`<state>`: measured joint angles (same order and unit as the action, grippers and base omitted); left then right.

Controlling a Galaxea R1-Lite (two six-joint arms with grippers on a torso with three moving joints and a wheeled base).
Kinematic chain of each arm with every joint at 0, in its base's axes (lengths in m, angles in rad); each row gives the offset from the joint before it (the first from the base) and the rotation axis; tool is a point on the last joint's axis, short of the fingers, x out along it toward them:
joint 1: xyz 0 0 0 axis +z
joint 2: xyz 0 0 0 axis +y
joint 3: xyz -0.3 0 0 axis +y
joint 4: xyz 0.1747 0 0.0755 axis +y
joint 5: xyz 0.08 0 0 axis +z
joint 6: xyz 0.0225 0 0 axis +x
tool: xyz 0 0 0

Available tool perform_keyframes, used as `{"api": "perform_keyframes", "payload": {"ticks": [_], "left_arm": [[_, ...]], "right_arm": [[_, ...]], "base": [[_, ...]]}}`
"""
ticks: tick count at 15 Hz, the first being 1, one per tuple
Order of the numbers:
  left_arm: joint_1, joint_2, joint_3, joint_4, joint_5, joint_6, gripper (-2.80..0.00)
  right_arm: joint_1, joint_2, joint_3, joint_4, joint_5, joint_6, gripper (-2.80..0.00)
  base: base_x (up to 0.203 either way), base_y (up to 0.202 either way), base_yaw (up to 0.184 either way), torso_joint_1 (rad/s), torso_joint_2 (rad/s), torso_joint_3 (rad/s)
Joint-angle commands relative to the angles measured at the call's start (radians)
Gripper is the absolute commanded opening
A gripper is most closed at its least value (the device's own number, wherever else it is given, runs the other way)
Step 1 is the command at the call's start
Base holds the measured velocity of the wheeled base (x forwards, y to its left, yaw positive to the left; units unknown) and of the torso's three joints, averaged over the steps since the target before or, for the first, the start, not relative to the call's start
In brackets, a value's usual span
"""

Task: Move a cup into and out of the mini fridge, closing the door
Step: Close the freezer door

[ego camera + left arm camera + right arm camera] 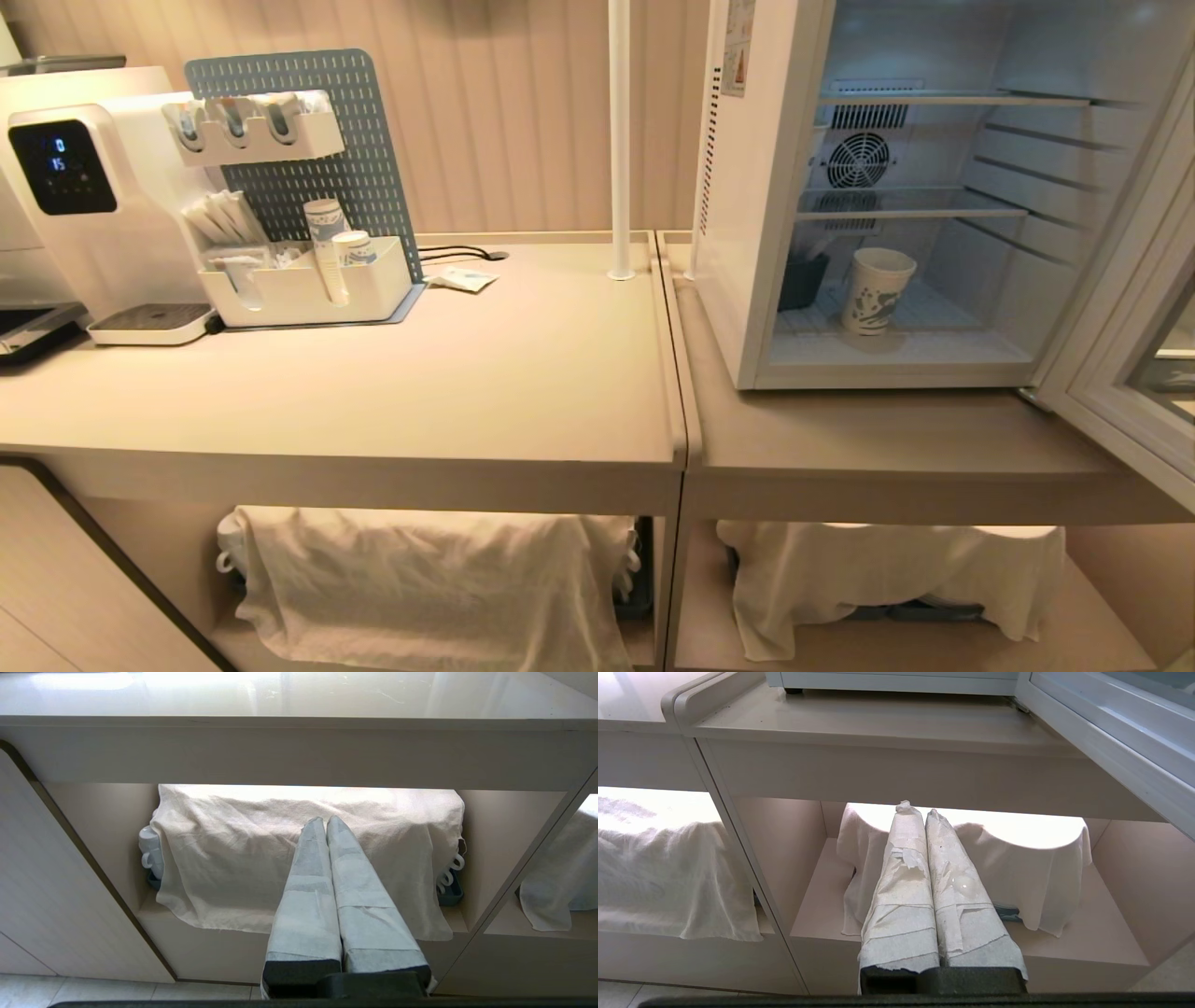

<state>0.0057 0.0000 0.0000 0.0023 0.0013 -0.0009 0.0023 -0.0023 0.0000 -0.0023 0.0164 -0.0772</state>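
Standing upright in open mini fridge [747,233]: cup [877,290], dark bin [801,280] beside

The mini fridge [747,233] stands on the right counter [887,439], door [1120,373] swung open rightward; the cup [878,289] sits upright inside on its floor.

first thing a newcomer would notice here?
The mini fridge on the right counter, its door swung wide open, with the cup standing upright on its floor. Both grippers, left and right, hang shut and empty below counter level, before cloth-draped shelves.
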Motion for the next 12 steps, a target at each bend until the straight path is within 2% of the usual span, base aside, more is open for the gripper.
{"api": "perform_keyframes", "payload": {"ticks": [1,12], "left_arm": [[-0.001,0.0,0.0,0.002,0.0,0.004,-2.8],[0.0,0.0,0.0,0.001,0.0,-0.004,-2.8]], "right_arm": [[0.001,0.002,0.0,-0.004,0.0,-0.002,-2.8],[0.001,0.002,0.0,-0.002,0.0,0.0,-2.8]], "base": [[0.0,0.0,0.0,0.0,0.0,0.0],[0.0,0.0,0.0,0.0,0.0,0.0]]}}
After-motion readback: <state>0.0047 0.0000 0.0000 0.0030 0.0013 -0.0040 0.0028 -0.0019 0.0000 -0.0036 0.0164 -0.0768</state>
